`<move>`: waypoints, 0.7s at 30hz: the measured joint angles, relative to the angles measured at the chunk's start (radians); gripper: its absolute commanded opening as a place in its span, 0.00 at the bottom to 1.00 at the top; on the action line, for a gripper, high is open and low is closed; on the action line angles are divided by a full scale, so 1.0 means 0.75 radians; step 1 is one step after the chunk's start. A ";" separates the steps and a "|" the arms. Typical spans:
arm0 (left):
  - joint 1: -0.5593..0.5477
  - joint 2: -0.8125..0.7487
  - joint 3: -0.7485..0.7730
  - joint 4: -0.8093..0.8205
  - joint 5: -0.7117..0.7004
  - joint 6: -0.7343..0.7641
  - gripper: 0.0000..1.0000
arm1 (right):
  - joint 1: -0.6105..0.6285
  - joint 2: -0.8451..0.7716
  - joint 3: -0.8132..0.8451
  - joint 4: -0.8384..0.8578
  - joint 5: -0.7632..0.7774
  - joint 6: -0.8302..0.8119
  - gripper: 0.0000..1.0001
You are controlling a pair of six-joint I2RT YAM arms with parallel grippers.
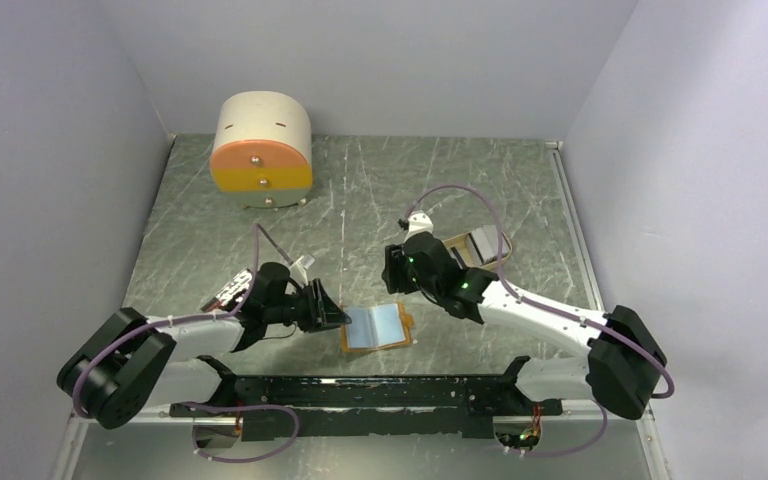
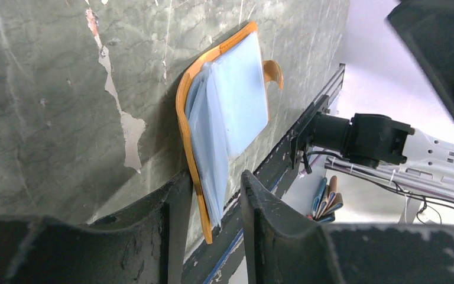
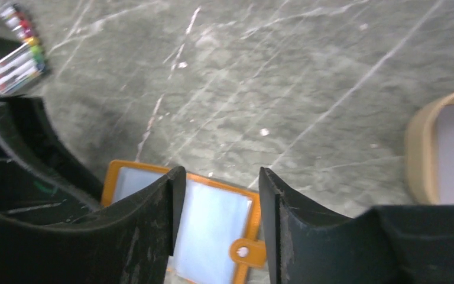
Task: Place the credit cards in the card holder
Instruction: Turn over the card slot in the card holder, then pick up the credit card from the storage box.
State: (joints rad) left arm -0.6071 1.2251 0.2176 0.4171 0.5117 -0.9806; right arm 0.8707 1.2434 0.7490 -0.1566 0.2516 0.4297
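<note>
The card holder (image 1: pixel 375 326) lies open on the table, orange-tan outside and pale blue inside. My left gripper (image 1: pixel 340 318) is open at its left edge. In the left wrist view that edge of the holder (image 2: pixel 224 112) stands between my open left gripper's (image 2: pixel 213 177) fingers, unclamped. My right gripper (image 1: pixel 397 285) is open and empty just above the holder's far right corner. In the right wrist view the holder (image 3: pixel 213 219) and its snap tab (image 3: pixel 245 253) show below the gripper (image 3: pixel 221 171). Pale grey credit cards (image 1: pixel 484 243) lie in a tan tray.
The tan oval tray (image 1: pixel 465 247) sits behind my right gripper and shows at the right edge of the right wrist view (image 3: pixel 418 148). A round cream-and-orange drawer box (image 1: pixel 262 150) stands at the back left. Walls close in the table on three sides.
</note>
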 measured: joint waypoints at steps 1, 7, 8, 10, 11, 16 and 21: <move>0.000 0.020 0.000 0.020 0.012 -0.004 0.39 | 0.000 -0.003 -0.021 0.023 -0.030 0.014 0.47; 0.000 0.098 0.000 0.114 0.048 -0.025 0.37 | 0.012 0.048 -0.230 0.187 -0.230 0.166 0.42; 0.000 0.104 -0.001 0.122 0.049 -0.029 0.37 | 0.018 0.068 -0.249 0.204 -0.249 0.184 0.41; 0.000 0.111 0.000 0.127 0.049 -0.031 0.37 | 0.036 0.108 -0.267 0.233 -0.277 0.214 0.41; 0.000 0.112 0.000 0.127 0.049 -0.031 0.37 | 0.048 0.130 -0.269 0.251 -0.289 0.228 0.40; -0.005 0.117 0.000 0.134 0.048 -0.037 0.36 | 0.119 0.210 -0.270 0.326 -0.297 0.289 0.38; -0.024 0.164 0.009 0.148 0.046 -0.040 0.33 | 0.170 0.268 -0.277 0.406 -0.291 0.340 0.37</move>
State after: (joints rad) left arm -0.6250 1.3479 0.2245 0.5278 0.5461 -1.0103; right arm 0.9985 1.4441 0.5415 0.1482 0.0330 0.6849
